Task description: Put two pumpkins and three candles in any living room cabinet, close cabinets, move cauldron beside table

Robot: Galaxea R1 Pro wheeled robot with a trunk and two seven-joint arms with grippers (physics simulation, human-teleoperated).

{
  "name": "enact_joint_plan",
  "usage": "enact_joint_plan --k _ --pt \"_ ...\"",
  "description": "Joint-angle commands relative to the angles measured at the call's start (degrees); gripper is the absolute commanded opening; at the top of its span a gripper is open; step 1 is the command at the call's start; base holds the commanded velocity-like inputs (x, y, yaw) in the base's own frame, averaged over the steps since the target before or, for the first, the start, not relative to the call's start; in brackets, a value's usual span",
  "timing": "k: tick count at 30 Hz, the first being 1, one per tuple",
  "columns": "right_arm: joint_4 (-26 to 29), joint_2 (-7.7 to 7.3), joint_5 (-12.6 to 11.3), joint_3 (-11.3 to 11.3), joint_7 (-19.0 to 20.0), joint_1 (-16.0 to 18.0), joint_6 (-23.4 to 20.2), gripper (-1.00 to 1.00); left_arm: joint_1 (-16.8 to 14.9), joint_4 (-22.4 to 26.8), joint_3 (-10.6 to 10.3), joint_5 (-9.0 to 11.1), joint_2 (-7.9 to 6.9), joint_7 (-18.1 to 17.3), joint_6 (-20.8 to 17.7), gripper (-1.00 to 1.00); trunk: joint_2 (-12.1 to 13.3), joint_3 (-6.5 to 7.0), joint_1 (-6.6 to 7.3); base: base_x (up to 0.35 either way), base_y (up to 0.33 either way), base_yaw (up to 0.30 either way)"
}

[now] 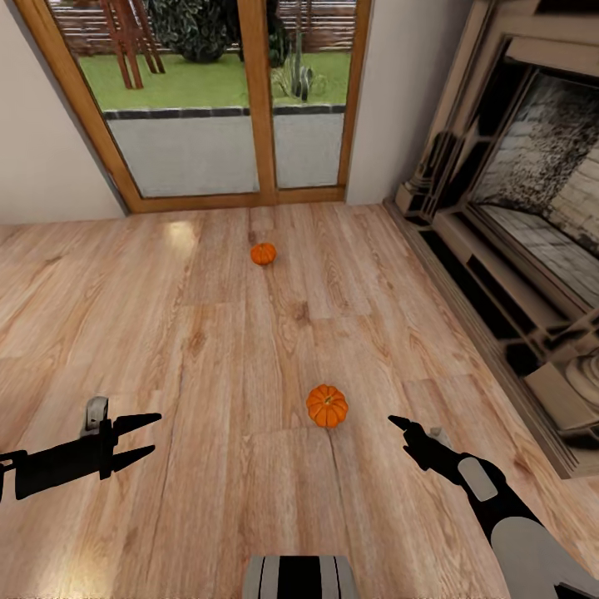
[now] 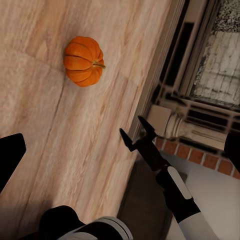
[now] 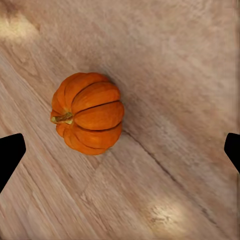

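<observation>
Looking down from the head camera, I saw the near pumpkin (image 1: 327, 405) on the wood floor (image 1: 208, 349), between my two arms and just ahead of them. The far pumpkin (image 1: 263, 254) sat near the glass door (image 1: 225, 100). My left gripper (image 1: 146, 435) had its fingers spread apart, empty. My right gripper (image 1: 402, 429) also stood apart, the pumpkin between its fingertips in the wrist view.

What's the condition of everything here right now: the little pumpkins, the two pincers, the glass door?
Near pumpkin: on the wooden floor, upright, free, between the pincers.
Far pumpkin: on the floor nearer the door, untouched.
Left pincer: open, empty.
Right pincer: open, empty, just beside the near pumpkin.
Glass door: closed.
</observation>
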State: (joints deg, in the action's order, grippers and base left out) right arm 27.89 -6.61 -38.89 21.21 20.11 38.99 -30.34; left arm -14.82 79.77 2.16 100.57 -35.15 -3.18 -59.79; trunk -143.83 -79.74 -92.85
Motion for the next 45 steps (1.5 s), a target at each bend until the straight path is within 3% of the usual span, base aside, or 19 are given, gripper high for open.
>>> enact_joint_plan --k 1,13,16,20,29,31,37,45 --pt "0.0 0.06 -0.1 0.3 0.1 0.0 -0.4 1.00 0.0 0.0 0.0 -0.3 0.00 -0.3 -0.2 1.00 0.0 -0.27 -0.01 0.000 0.000 0.000" --pt "0.3 0.19 -0.1 0.2 0.5 0.0 -0.3 1.00 0.0 0.3 0.1 -0.2 0.03 -0.4 -0.2 1.00 -0.2 -2.92 -0.32 0.000 0.000 0.000" --pt "0.0 0.19 -0.1 0.2 4.3 0.0 -0.2 1.00 0.0 0.8 -0.9 0.0 0.11 -0.6 -0.2 1.00 -0.2 -3.59 -0.40 0.000 0.000 0.000" --pt "0.0 0.11 0.2 0.2 11.1 0.0 -0.1 1.00 -0.1 0.8 -1.1 3.3 0.09 -0.7 -0.2 1.00 -0.3 -4.47 -0.50 0.000 0.000 0.000" --pt "0.0 0.13 0.2 0.3 13.0 0.0 0.0 1.00 -0.1 1.1 -1.7 4.6 -0.01 -0.9 -0.2 1.00 -0.4 -6.47 -0.73 0.000 0.000 0.000" --pt "0.0 0.18 0.2 0.3 13.0 0.0 0.1 1.00 -0.1 1.1 -1.7 4.7 -0.11 -1.1 -0.2 1.00 -0.4 -6.47 -0.73 0.000 0.000 0.000" --pt "0.0 0.22 0.3 0.2 13.0 0.0 0.1 1.00 0.9 0.9 -1.9 4.6 0.04 -6.7 -0.2 1.00 -0.4 -6.47 -0.73 0.003 0.000 0.000" --pt "0.0 0.19 0.3 0.2 13.0 0.0 0.1 1.00 2.7 0.7 -1.6 4.3 -0.09 -7.8 -0.2 1.00 -0.4 -6.47 -0.73 0.207 0.000 0.000"
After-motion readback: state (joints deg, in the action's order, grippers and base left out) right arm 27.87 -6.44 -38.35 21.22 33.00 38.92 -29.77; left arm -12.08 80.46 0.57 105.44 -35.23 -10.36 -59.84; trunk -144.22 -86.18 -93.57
